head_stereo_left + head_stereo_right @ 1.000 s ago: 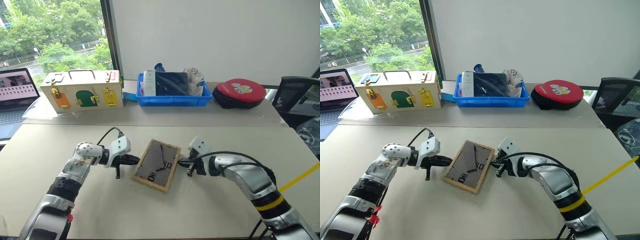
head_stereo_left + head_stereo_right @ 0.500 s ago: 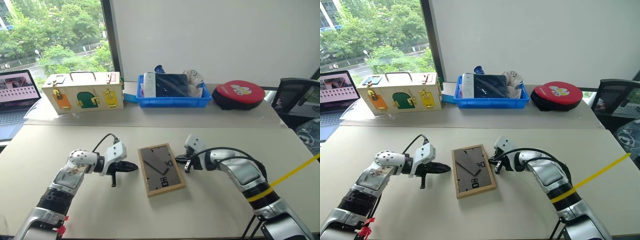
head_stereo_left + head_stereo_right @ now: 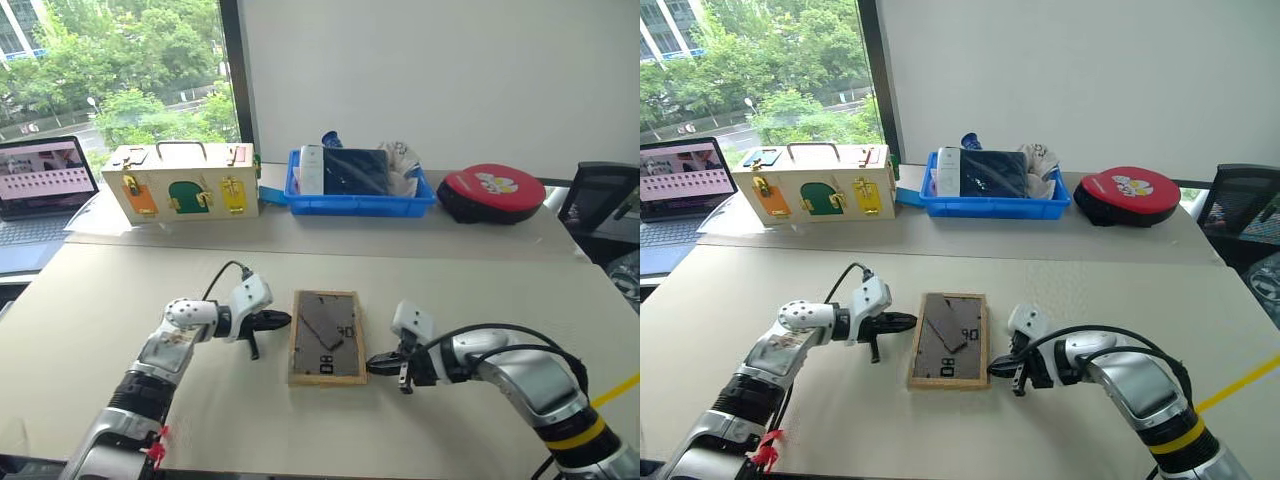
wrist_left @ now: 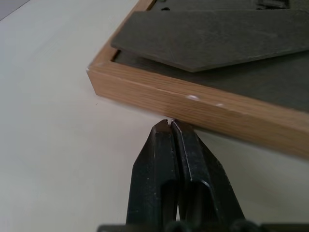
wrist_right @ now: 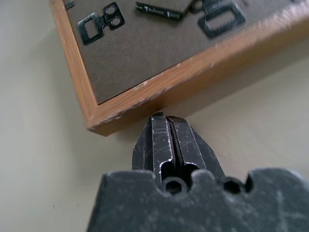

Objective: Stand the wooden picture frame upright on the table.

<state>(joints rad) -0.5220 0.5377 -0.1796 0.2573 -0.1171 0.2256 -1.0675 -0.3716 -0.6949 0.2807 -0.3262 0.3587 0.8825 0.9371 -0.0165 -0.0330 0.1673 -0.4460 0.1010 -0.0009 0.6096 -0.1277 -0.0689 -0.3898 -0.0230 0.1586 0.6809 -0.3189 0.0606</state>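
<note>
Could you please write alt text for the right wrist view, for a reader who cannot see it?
The right gripper, its two black fingers shut together, points at the light-wood edge of the wooden picture frame, near one corner. The frame lies flat on the beige table, dark grey back panel and black clips facing up.
</note>
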